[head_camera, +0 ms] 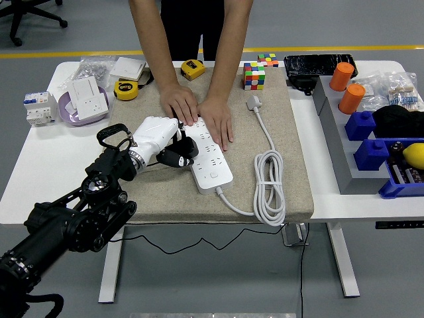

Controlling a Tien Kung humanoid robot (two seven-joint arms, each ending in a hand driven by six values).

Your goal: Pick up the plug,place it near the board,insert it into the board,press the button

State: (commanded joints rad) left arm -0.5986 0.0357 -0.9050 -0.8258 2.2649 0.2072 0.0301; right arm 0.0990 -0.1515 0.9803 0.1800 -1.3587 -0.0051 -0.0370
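From the head camera, the robot's left hand point(158, 139) has its black fingers curled round a hidden plug point(180, 155) and holds it right at the left edge of the white power strip point(207, 156), which lies on the grey mat point(278, 126) in the middle of the table point(46, 169). The right arm isn't in the shot at all. A person at the far side has both hands point(199, 114) flat on the top end of the strip, pinning it down. What I'd worry about: the hand looks tilted and off to the side of the sockets, so if the prongs don't line up it'll just shove the strip sideways or skate off the face. Can't actually see the prongs from here, so that's a guess. The person's fingers are close to where the plug is heading, which could get awkward. The strip's own white cable point(268, 192) is coiled to the right, well clear. Tape measures point(126, 89), a colour cube point(254, 75) and orange cylinders point(346, 87) sit further back, not in the way.
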